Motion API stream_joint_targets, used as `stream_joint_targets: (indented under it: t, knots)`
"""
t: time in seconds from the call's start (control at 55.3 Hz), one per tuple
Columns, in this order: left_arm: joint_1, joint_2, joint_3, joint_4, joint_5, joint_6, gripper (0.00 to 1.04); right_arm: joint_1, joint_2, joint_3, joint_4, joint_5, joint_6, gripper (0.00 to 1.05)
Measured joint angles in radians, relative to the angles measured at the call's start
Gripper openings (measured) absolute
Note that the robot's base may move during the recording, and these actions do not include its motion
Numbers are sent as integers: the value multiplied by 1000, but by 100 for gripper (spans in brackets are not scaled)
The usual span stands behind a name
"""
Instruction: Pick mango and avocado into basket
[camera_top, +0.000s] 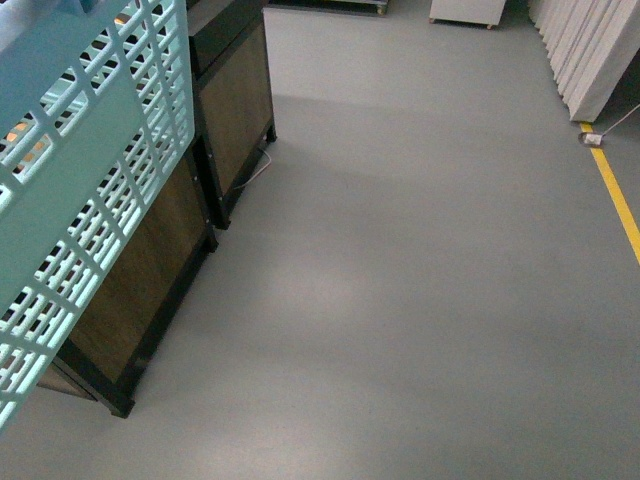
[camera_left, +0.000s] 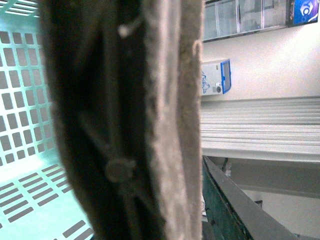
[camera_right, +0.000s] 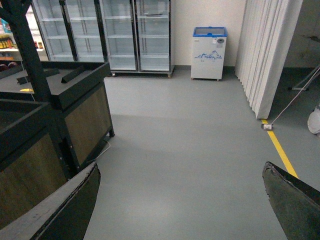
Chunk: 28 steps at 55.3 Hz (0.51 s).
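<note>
1. The basket (camera_top: 85, 140) is light turquoise plastic, its wall cut with rows of rectangular slots around a plain band.
2. It fills the left edge of the front view, close to the camera and tilted.
3. The left wrist view shows the basket (camera_left: 30, 167) from inside, with slotted wall and floor.

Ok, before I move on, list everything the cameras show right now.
basket: one, light turquoise, slotted, close at front view's left.
display stands: two, black frames, brown panels, behind the basket.
floor: grey; one yellow line at right.
folding screen: one, white, far right.
glass-door fridges: a row, far wall.
chest freezer: one, white, blue lid, far wall.
mango, avocado: none in view.
left gripper: cannot tell; blurred dark-grey shape fills its wrist view.
right gripper: one, black fingers, open, empty.
</note>
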<state>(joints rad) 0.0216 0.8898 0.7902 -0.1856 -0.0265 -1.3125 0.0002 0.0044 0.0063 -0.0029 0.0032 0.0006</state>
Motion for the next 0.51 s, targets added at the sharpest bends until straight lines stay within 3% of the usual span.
stream_joint_targets:
  t: [0.507]
  knots:
    - [2, 4, 0, -2, -12, 0, 26, 0, 0, 0, 0, -3, 0, 97]
